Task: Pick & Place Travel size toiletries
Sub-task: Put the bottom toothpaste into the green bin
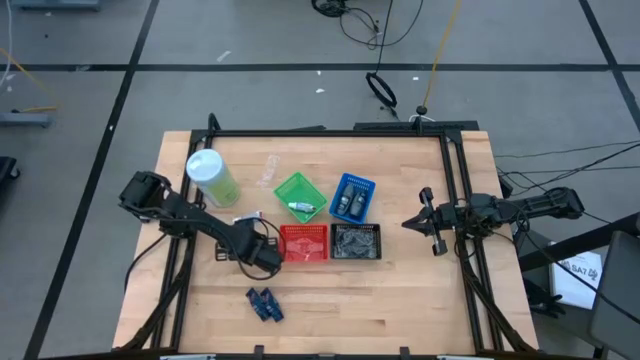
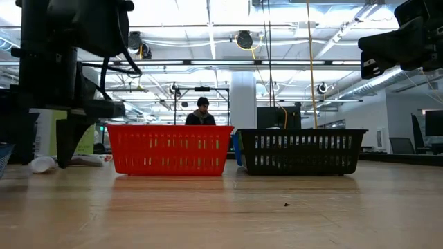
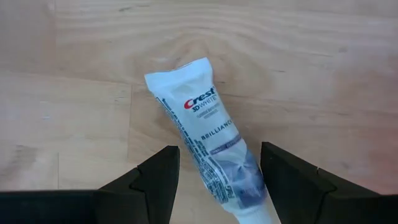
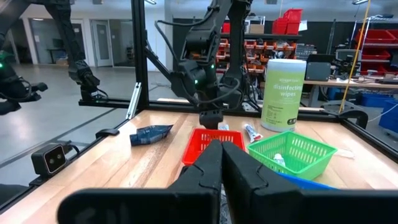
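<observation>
toothpaste tube (image 3: pixel 208 149) lies between spread left tool (image 3: pixel 219 177) fingers

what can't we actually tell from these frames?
- Toothpaste tube, left wrist view: its cap end runs off the picture's edge between the open left pincer.
- Red basket, low view: contents hidden behind its mesh wall.
- Black basket, high view: items inside too small to identify.
- Dark blue packets, high view: too small to read.
- Right pincer waits, shut, at the table's right.
</observation>
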